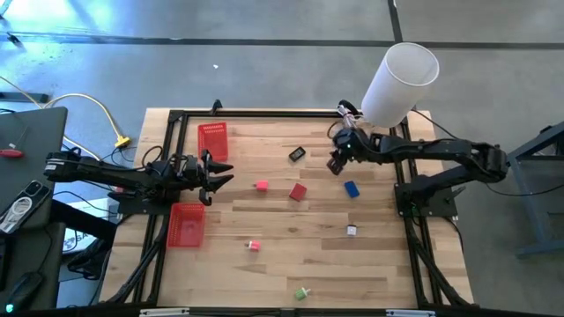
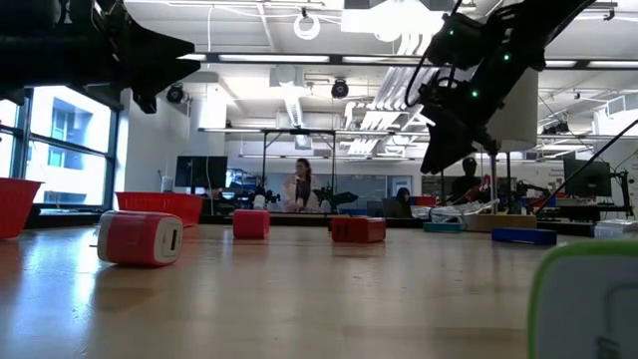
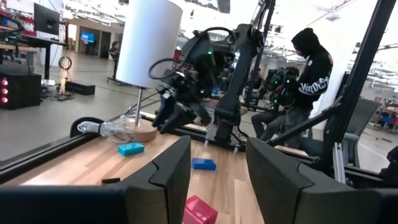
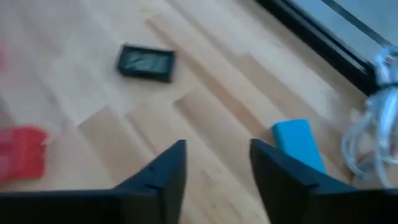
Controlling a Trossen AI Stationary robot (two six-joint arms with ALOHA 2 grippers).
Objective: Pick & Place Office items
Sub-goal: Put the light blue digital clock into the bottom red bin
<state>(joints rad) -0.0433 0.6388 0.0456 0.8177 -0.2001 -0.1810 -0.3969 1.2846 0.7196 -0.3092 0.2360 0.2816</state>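
Currently left gripper (image 1: 214,176) hangs open between the two red baskets (image 1: 212,141) (image 1: 186,224); both baskets look empty from above. Office items lie loose on the counter (image 1: 291,255): pink piece (image 1: 261,186), red block (image 1: 298,192), black piece (image 1: 297,154), blue block (image 1: 352,188). Right gripper (image 1: 337,164), open and holding nothing, hovers over the counter between black piece and blue block. Right arm is nearer both.

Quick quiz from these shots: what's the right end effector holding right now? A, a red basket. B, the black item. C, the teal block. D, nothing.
D: the right end effector is open and bare over the wood, with the black item and the teal block lying apart from it on the table.
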